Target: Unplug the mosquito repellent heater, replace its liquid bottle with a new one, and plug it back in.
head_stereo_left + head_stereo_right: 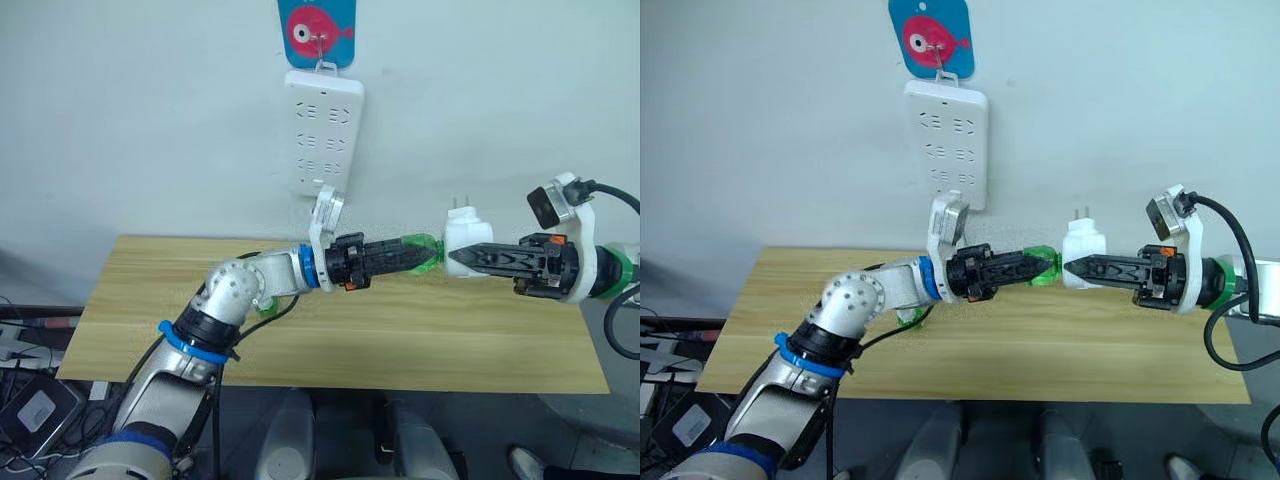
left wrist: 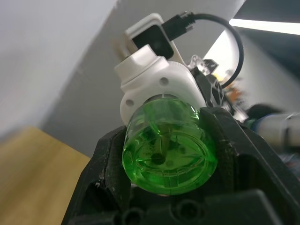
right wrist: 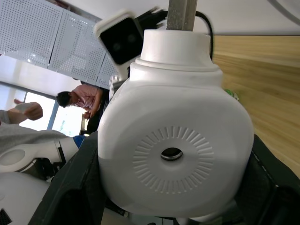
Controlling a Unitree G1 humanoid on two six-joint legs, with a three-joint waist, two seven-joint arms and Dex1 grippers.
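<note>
The mosquito repellent heater [image 1: 466, 236], white with two prongs pointing up, hangs in the air over the table with my right gripper [image 1: 460, 257] shut on its sides. Its round vented top [image 3: 172, 154] faces the right wrist camera. My left gripper [image 1: 416, 256] is shut on a clear green liquid bottle [image 2: 168, 151] lying sideways. The bottle's far end meets the heater's underside [image 2: 154, 82]. The two grippers point at each other, tips nearly together.
A long white power strip [image 1: 323, 130] hangs on the wall below a blue fish hook, above and left of the heater. A second green bottle [image 1: 910, 318] lies on the wooden table [image 1: 420, 345] behind my left forearm. People stand far off in the right wrist view.
</note>
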